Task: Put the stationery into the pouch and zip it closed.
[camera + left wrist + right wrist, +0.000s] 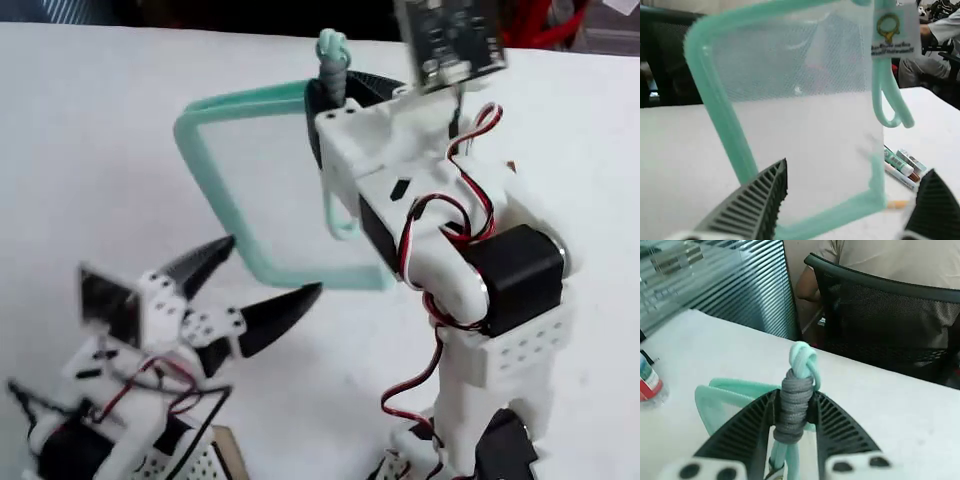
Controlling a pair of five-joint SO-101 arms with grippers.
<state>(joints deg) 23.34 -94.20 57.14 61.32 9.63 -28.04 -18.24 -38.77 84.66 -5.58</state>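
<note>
Right claw [794,401] is clamped tight on the grey-wrapped pull cord [801,357], mint loop poking out above the fingers. From that grip the pouch [200,165] hangs lifted off the table [90,150], spreading toward 8 o'clock from the claw in the high view, mint border framing see-through mesh. Down at 6 o'clock of the pouch, the left claw [274,264] sits with its jaws spread wide, straddling the lower edge, touching nothing. Beyond the mesh, pens [902,167] lie on the tabletop, outside the pouch.
</note>
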